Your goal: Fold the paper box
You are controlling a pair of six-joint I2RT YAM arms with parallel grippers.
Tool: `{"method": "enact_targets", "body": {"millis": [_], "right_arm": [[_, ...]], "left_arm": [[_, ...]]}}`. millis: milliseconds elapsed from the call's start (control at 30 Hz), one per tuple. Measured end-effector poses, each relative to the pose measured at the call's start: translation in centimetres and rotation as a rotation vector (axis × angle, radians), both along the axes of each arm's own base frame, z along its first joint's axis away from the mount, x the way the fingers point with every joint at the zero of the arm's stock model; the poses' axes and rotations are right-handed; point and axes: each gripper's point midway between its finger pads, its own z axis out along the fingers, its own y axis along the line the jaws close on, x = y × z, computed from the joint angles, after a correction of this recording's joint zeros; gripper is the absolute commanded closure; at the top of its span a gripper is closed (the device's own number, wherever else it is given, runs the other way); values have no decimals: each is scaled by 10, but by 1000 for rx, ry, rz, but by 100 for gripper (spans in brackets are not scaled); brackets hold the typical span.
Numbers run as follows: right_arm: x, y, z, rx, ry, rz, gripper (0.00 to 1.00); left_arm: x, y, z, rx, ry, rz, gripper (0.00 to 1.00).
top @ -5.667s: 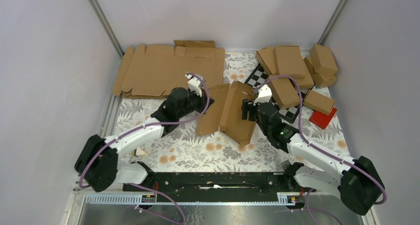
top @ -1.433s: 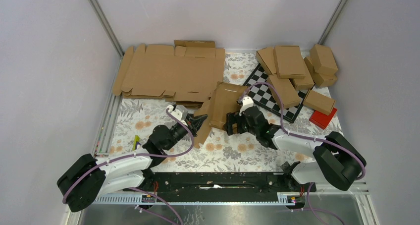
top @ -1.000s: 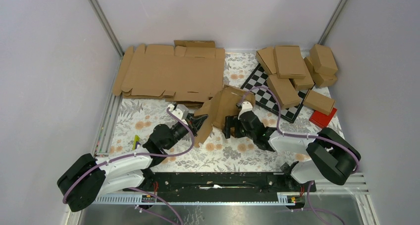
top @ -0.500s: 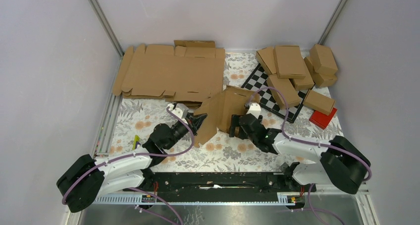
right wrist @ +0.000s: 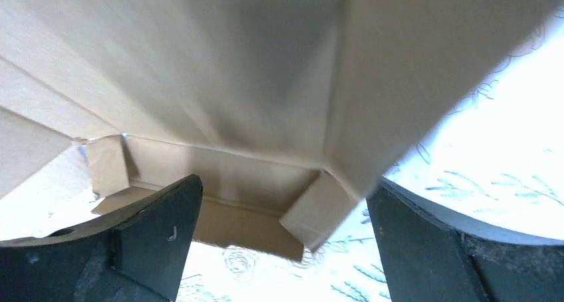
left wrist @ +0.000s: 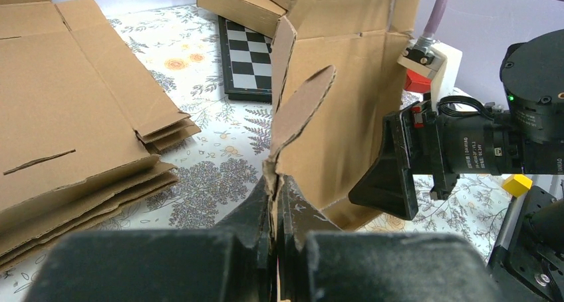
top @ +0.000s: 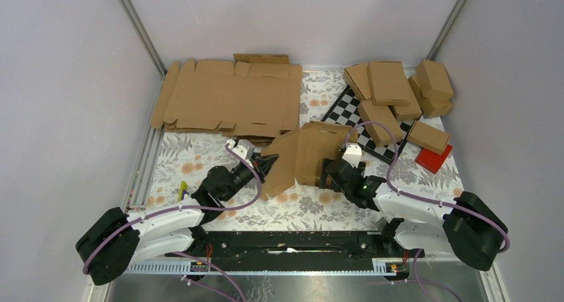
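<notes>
The paper box (top: pixel 304 157) is a brown cardboard blank, partly folded, standing tilted on the floral mat between the two arms. My left gripper (top: pixel 269 164) is shut on the edge of its left flap. In the left wrist view the fingertips (left wrist: pixel 275 190) pinch that flap below a rounded tab, and the box (left wrist: pixel 346 109) rises behind it. My right gripper (top: pixel 326 175) stands open at the box's near right side. In the right wrist view the box (right wrist: pixel 266 69) fills the upper part, and its lower corner hangs between the wide-apart fingers (right wrist: pixel 156 225).
A stack of flat cardboard blanks (top: pixel 226 99) lies at the back left. A chequered board (top: pixel 346 109), several folded brown boxes (top: pixel 392 89) and a red block (top: pixel 433 159) are at the back right. A small yellow item (top: pixel 181 191) lies near the left arm.
My right gripper has shifted down and toward the near edge, still open. The box's right panels have swung out and lie lower and wider. The left gripper has kept its hold and moved toward the near edge.
</notes>
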Motion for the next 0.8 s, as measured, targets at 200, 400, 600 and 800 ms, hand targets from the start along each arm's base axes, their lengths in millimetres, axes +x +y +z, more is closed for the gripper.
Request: {"method": "enact_targets", "body": {"millis": [200,400,600,800], "right_arm": [[-5,-18,3,-40,2,-54,0],[-1,-13,15,-21,-42,-18,0],[3,-12,18,-65,-62,39,0],[3,-6,16,-70,-51,77,1]], "left_arm": [[0,0,0,1,1,0,100],[0,0,0,1,1,0,100],[0,0,0,2,1,-1,100],[0,0,0,2,1,-1,100]]}}
